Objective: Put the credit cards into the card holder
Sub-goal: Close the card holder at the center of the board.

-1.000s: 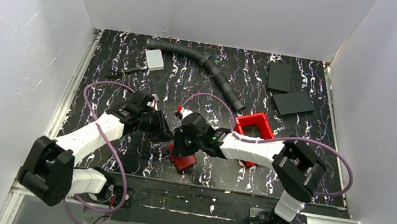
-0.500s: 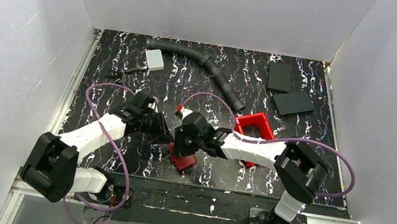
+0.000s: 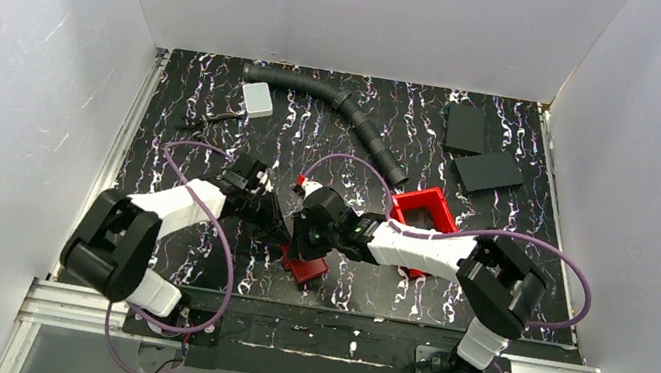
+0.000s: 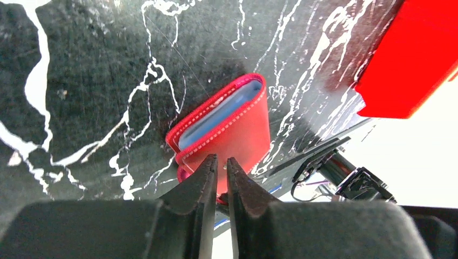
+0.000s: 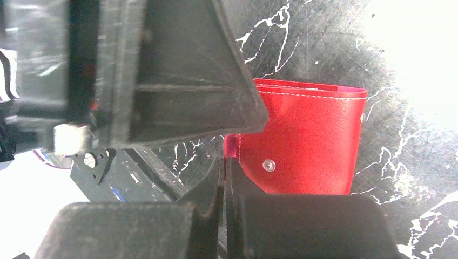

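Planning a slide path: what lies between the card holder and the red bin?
Only bare table separates card holder and red bin, per the left wrist view; the right arm passes overhead.

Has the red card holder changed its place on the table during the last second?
No. In the top view the card holder lies at the same spot as before, to the near left of the red bin.

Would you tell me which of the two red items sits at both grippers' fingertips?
The small, flat, folded card holder; the larger open-top red bin stands farther back and to the right.
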You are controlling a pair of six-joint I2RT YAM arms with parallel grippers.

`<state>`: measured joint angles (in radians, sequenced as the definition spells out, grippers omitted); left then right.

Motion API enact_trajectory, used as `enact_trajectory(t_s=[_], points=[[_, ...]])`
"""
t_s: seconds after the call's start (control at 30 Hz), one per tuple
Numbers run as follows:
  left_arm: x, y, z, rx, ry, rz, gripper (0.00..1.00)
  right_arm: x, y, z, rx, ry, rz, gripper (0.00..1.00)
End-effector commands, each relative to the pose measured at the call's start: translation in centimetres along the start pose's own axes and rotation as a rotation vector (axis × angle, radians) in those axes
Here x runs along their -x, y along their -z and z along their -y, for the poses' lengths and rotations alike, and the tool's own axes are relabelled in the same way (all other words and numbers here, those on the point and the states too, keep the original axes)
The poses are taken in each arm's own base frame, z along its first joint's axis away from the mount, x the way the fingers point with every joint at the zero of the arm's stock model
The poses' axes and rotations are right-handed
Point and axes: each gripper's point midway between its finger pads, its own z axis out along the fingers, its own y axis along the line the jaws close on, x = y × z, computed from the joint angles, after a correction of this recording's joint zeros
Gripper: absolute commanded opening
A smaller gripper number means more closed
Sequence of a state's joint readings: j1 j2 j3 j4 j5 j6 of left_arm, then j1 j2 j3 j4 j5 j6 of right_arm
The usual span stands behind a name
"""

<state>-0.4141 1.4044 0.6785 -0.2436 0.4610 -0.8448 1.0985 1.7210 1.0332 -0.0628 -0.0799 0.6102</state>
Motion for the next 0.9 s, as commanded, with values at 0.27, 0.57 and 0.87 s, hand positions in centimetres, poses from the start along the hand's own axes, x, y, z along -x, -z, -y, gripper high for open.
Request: enact_trajectory(t_s=[0.27, 0.57, 0.87], points=[[0.2, -2.2, -0.1, -0.019, -0.023, -0.078, 0.07, 1.7, 1.1, -0.4, -0.014, -0.007, 0.062, 0.01], [-0.6, -2.4, -2.7, 0.073, -0.015, -0.085, 0.03, 1.7, 1.7, 1.8, -0.102, -0.021, 0.077, 0.01], [-0.6, -2.3, -3.1, 0.099, -0.029, -0.085, 0.03, 1.3, 1.7, 3.5, -0.174, -0.026, 0.061, 0.01]])
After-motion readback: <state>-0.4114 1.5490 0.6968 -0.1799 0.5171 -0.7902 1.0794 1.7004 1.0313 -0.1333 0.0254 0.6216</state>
